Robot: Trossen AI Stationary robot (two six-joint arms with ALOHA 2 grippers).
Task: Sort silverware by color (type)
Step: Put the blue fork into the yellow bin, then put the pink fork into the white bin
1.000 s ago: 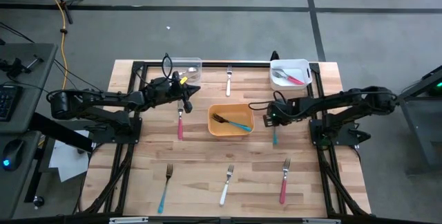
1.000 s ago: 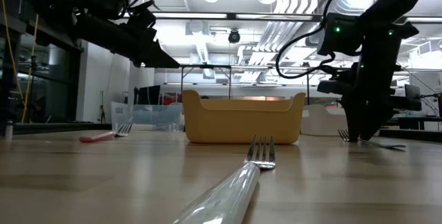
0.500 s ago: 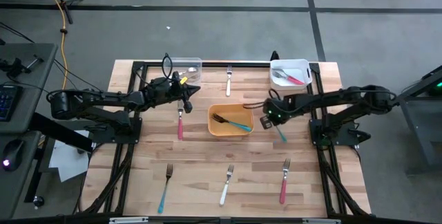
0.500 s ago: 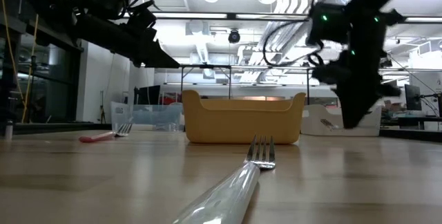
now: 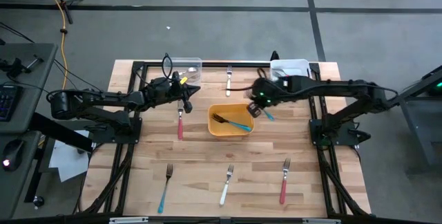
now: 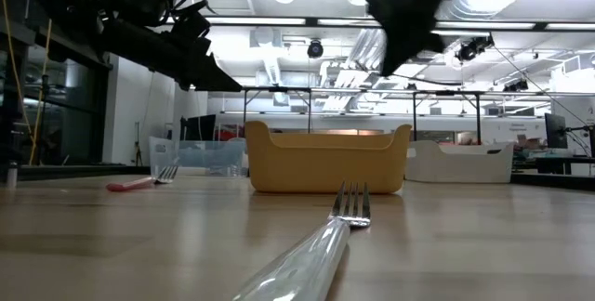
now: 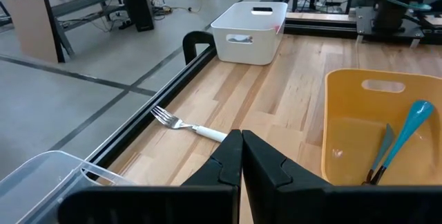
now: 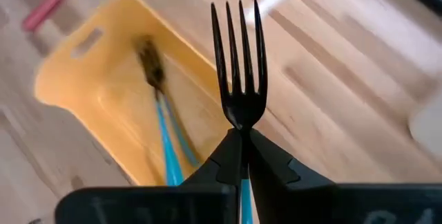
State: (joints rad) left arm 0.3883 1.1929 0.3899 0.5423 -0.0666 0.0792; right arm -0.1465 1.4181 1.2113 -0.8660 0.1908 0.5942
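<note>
High view: the right gripper (image 5: 254, 108) hangs over the right edge of the yellow bin (image 5: 214, 128) at the middle of the counter (image 5: 200, 162). Its jaws are clamped on a teal fork (image 5: 266, 114), whose handle sticks out toward the right arm. The right wrist view shows that fork's tines (image 8: 239, 58) pointing away from the gripper, above the bin's rim (image 8: 83, 44). One teal fork (image 5: 231, 122) already lies inside the bin.

The left gripper (image 5: 185, 90) sits toward the counter's far left, just above the head end of a pink fork (image 5: 180, 122) lying on the wood. The left wrist view shows its jaws pressed together on nothing.

A clear bin (image 5: 188, 66) stands at the far edge near the left gripper. A white bin (image 5: 290, 65) stands at the far right edge, partly covered by the right arm; its contents cannot be seen from above. A white fork (image 5: 228, 80) lies between those two bins at the far edge.

Three more forks lie along the near edge, well apart from each other: a teal one (image 5: 166, 188) at left, a white one (image 5: 226, 185) in the middle, and a pink one (image 5: 284, 181) at right.

Low view: the middle white fork (image 6: 307, 250) lies nearest the camera, with the yellow bin (image 6: 325, 160) behind it.
</note>
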